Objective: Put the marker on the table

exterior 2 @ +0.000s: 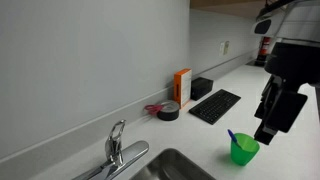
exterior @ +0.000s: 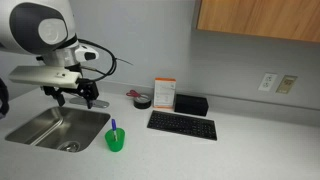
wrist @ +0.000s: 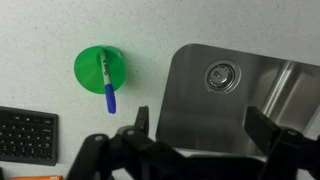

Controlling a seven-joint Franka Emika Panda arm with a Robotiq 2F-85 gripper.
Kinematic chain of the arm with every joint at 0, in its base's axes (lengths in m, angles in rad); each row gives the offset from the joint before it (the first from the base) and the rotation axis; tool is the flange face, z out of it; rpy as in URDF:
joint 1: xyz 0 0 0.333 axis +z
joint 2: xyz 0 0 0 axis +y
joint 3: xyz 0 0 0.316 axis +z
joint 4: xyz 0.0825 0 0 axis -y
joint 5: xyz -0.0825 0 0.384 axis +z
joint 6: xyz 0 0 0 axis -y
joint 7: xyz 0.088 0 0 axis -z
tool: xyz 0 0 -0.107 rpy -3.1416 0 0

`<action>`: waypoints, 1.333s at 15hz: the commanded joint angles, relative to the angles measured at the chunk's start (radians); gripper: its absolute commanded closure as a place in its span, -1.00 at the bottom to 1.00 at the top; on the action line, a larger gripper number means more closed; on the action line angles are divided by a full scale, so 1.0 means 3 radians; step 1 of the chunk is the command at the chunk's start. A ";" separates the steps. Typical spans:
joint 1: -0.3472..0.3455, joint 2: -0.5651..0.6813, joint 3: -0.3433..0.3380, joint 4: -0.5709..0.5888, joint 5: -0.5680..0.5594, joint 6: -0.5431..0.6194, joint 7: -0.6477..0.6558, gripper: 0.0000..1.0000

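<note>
Marker (wrist: 107,85) leans in green cup (wrist: 88,62) on table (wrist: 40,30), beside sink (wrist: 250,95) — not yet lifted; hand (wrist: 200,120) hovers above, jaws wide, empty. Likely staged high to drop onto marker's upper end.

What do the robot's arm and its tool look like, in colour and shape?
The arm is white and rounded, with a round white cap on a joint. A thin black cable loops beside it. The tool is black, angular and two-fingered.
</note>
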 commanded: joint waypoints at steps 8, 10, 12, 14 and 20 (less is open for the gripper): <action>-0.0017 0.0016 0.0016 0.0003 -0.0006 0.0017 0.0012 -1.00; -0.0043 0.0074 0.0001 0.0029 -0.0022 0.0017 0.0019 -1.00; -0.0076 0.0137 -0.0013 0.0033 -0.0053 0.0040 0.0022 -1.00; -0.0136 0.0241 -0.0030 0.0035 -0.0125 0.0090 0.0053 -1.00; -0.0305 0.0647 -0.0142 0.0083 -0.0217 0.0324 0.0049 -1.00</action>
